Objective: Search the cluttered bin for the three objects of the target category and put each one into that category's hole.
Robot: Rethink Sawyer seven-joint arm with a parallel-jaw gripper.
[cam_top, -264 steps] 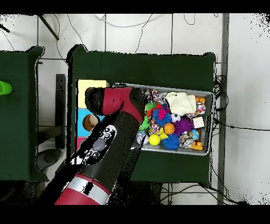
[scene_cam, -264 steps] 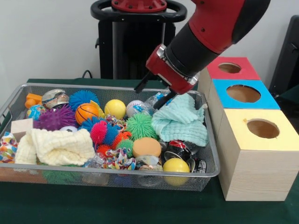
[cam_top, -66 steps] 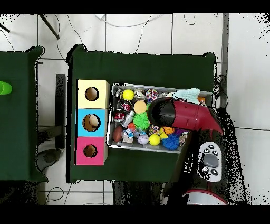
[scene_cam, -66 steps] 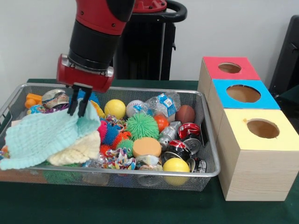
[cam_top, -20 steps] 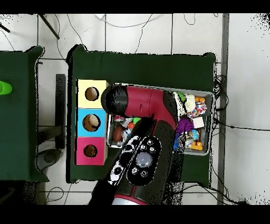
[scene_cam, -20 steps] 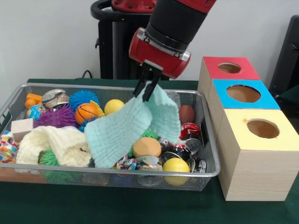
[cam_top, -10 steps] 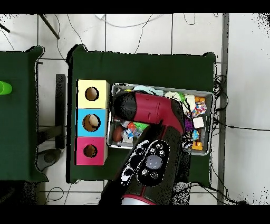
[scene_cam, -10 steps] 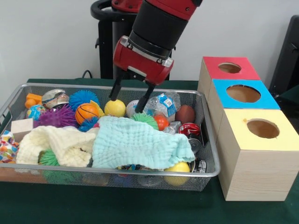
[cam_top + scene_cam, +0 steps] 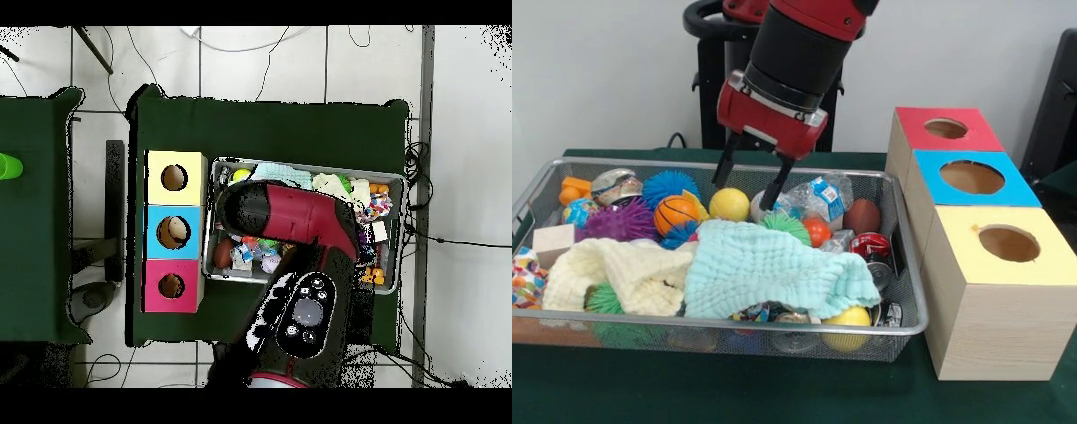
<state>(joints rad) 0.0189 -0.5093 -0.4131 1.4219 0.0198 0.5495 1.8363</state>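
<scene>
The mint cloth (image 9: 772, 274) is lying flat over the front centre of the wire bin (image 9: 911, 291), below and in front of the fingers. Judged from its waffle weave and loose folds, it is light, soft and limp, and it is likely to drape and drag on neighbouring toys; a pinch on a raised fold or a corner is advisable. The cream cloth (image 9: 622, 276), of similar knit, is bunching beside it, to the fingers' left in the front view.

The gripper (image 9: 751, 181) is hanging above the bin with its fingers spread wide and holding nothing. Just under the fingertips, a smooth yellow ball (image 9: 728, 204) and a crinkled clear packet (image 9: 815, 196) are showing. The spiky rubber balls look springy and hard to pinch.

The yellow box (image 9: 996, 287), blue box (image 9: 971, 181) and red box (image 9: 945, 129) are standing beside the bin, each with a round hole on top. Which category is the target cannot be determined.
</scene>
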